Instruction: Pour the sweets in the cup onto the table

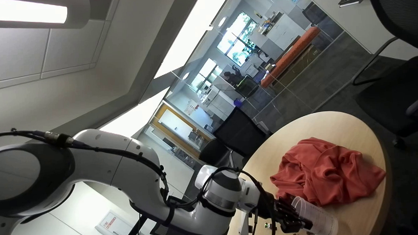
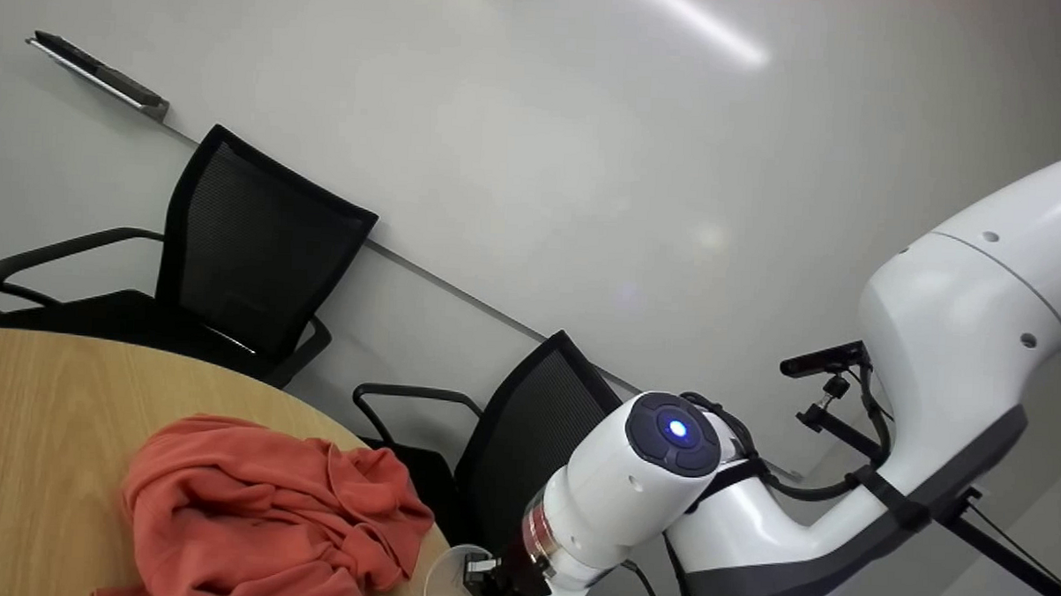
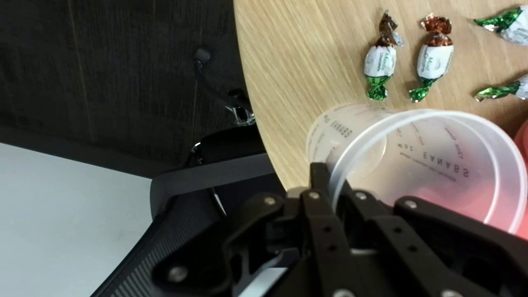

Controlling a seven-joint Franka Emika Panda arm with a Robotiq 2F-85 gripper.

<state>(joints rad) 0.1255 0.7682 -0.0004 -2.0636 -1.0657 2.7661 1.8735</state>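
Wrist view, left to right: floor and chair; claw [image 3: 335,187], clenched on the rim of a cup [image 3: 416,165] with no contents visible; wrapped sweets [image 3: 435,62], loose on the bench near the cup. Pouring is judged complete. Next move: seat the cup on the bench, contact at present undetermined, then loosen the claw.

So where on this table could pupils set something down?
In both exterior views, bare table lies beyond the red cloth, away from the hand; in the wrist view, a strip lies between sweets and table edge. Crowded: around the cup, with sweets and cloth close by.
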